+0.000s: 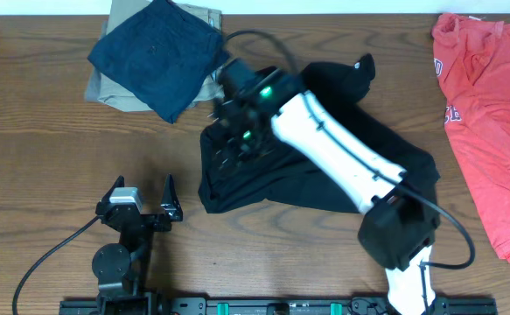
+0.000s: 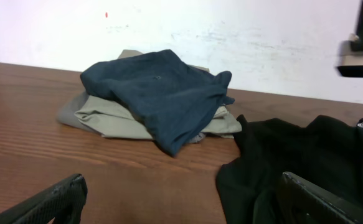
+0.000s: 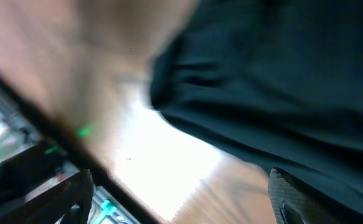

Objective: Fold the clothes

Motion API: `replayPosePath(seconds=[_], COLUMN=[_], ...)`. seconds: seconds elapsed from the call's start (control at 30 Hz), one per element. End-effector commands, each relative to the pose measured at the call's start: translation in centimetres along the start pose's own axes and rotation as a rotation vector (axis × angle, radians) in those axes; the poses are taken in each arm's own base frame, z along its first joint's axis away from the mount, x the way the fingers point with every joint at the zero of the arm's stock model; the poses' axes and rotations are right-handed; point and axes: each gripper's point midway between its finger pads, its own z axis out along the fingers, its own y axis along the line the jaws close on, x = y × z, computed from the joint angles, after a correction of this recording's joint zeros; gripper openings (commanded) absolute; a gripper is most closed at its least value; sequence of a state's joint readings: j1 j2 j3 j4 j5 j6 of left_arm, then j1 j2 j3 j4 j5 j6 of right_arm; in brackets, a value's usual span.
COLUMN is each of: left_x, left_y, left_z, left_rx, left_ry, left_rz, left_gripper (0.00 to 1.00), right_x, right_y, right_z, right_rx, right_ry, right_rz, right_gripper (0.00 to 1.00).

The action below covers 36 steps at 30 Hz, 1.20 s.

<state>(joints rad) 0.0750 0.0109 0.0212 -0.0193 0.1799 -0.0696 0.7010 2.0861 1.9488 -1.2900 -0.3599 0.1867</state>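
The T-shirt (image 1: pixel 246 192) lay bunched at the middle of the table (image 1: pixel 45 157), not yet a neat fold. Its mass ran roughly left to right, with one lobe reaching toward the far edge. The right arm stretched diagonally across it from the near right. The right gripper (image 3: pixel 180 190) hung over the shirt's left portion. In the blurred wrist view its fingers stood wide apart, with bare wood between them and nothing in them. The dark cloth's hem sat just beyond the fingertips.

The left gripper (image 1: pixel 143 182) was parked near the near edge, left of centre. It was also spread wide and empty, and it was clear of the cloth. From there the shirt's near-left corner lay to its right and a little nearer the near edge than its fingertips.

A navy garment (image 1: pixel 154 48) sat on a khaki one (image 1: pixel 106 87) at the far left. A red shirt (image 1: pixel 491 114) lay along the right edge.

The right arm was the nearer one, being directly above the cloth. Any fresh pinch on the left hem looked like its job. The left arm would probably have to travel rightward to take the near-left corner. How the layers stacked under the arm could not be made out.
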Motion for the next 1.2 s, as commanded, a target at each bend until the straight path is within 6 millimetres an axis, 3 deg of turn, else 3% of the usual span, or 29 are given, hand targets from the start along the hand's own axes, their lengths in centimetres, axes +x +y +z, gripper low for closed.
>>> replayPosePath(seconds=[0.0, 0.03, 0.07, 0.13, 0.2, 0.4, 0.67, 0.8, 1.0, 1.17], left_x=[1.5, 1.5, 1.5, 1.5, 1.5, 1.5, 1.5, 1.5, 1.5, 1.5], left_y=[0.0, 0.0, 0.0, 0.0, 0.0, 0.0, 0.0, 0.0, 0.0, 0.0], left_z=[0.1, 0.1, 0.1, 0.1, 0.1, 0.1, 0.1, 0.1, 0.1, 0.1], left_rx=[0.008, 0.008, 0.008, 0.008, 0.008, 0.008, 0.008, 0.008, 0.008, 0.008], left_ry=[0.043, 0.043, 0.043, 0.043, 0.043, 0.043, 0.043, 0.043, 0.043, 0.043], left_rz=[0.012, 0.012, 0.012, 0.012, 0.012, 0.012, 0.012, 0.012, 0.012, 0.012], left_gripper=[0.98, 0.98, 0.98, 0.98, 0.98, 0.98, 0.98, 0.98, 0.98, 0.98], right_x=[-1.1, -1.3, -1.4, -1.2, -0.2, 1.2, -2.8, -4.7, -7.5, -7.6], right_y=[-6.1, -8.3, -10.2, -14.6, -17.6, -24.1, -31.5, -33.4, -35.1, -37.5], right_z=[-4.0, -5.0, -5.9, -7.6, -8.5, -9.6, -12.2, -11.3, -7.4, -4.5], right_rx=[0.141, 0.195, 0.241, 0.346, 0.391, 0.41, 0.423, 0.376, 0.327, 0.342], right_ry=[-0.097, -0.122, -0.146, -0.174, -0.16, -0.178, -0.463, -0.526, -0.561, -0.551], right_rz=[0.122, 0.179, 0.227, 0.308, 0.375, 0.523, 0.6, 0.602, 0.633, 0.702], right_gripper=[0.89, 0.9, 0.99, 0.99, 0.99, 0.99, 0.98, 0.91, 0.87, 0.84])
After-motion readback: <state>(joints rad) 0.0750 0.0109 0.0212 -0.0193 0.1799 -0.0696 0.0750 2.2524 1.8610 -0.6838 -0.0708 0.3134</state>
